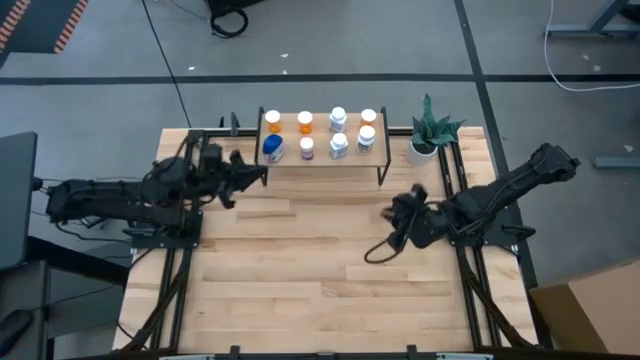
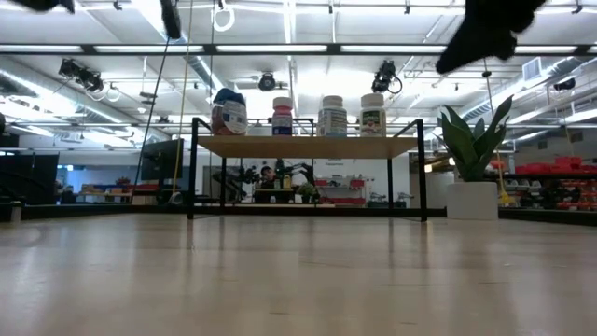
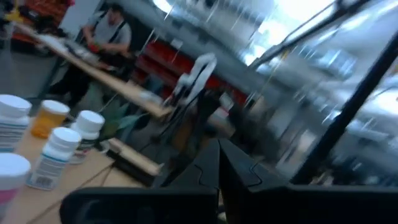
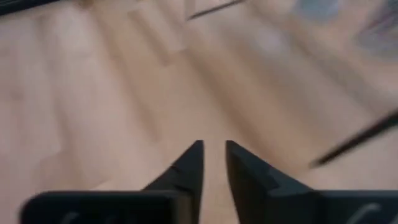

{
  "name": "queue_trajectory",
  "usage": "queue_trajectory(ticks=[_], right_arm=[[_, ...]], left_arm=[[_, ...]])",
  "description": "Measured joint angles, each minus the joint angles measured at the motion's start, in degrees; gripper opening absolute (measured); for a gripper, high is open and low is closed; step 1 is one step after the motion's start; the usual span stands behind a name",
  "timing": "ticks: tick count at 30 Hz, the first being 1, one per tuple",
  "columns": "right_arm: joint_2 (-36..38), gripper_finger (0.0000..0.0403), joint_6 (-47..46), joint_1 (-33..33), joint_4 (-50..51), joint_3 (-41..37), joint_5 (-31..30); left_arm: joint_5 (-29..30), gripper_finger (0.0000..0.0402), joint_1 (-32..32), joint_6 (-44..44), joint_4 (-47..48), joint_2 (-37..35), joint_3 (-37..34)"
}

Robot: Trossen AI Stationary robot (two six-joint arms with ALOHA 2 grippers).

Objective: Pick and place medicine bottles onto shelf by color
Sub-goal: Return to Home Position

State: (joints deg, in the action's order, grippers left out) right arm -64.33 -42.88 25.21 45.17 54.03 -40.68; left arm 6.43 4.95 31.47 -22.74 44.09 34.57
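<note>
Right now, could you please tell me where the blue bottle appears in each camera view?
High view: blue bottle at the shelf's left end, lower row.
Low view: leftmost on the shelf, at.
Left wrist view: bottles show; I cannot pick it out.
Right wrist view: not in it, only tabletop.
Shared landmark: the shelf.

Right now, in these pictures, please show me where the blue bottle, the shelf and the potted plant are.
blue bottle [image 1: 272, 149]: high view, on its top.
shelf [image 2: 308, 147]: low view, on the front edge of its board.
potted plant [image 2: 472, 199]: low view, on its white pot.
</note>
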Motion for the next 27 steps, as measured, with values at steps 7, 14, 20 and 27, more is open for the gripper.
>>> queue_trajectory(ticks=[7,14,20,27], right_arm=[[4.72,0.0007,2.09,0.28,-35.22,-19.00,10.53],[18.22,0.0006,8.78,-6.85,-57.96,-35.21,15.63],[26.17,0.0005,12.07,-19.99,-63.49,-42.82,35.06],[25.70,0.0005,15.02,-29.83,-77.44,-49.87,43.24]], left_arm=[[1.16,0.0003,0.02,7.73,-10.85,-10.05,-13.79],[4.89,0.0002,0.09,6.56,-10.80,-19.19,-19.63],[3.77,0.0004,0.07,-1.12,-6.50,-22.21,-22.03],[2.46,0.0002,1.07,-5.13,-1.71,-22.51,-22.21]])
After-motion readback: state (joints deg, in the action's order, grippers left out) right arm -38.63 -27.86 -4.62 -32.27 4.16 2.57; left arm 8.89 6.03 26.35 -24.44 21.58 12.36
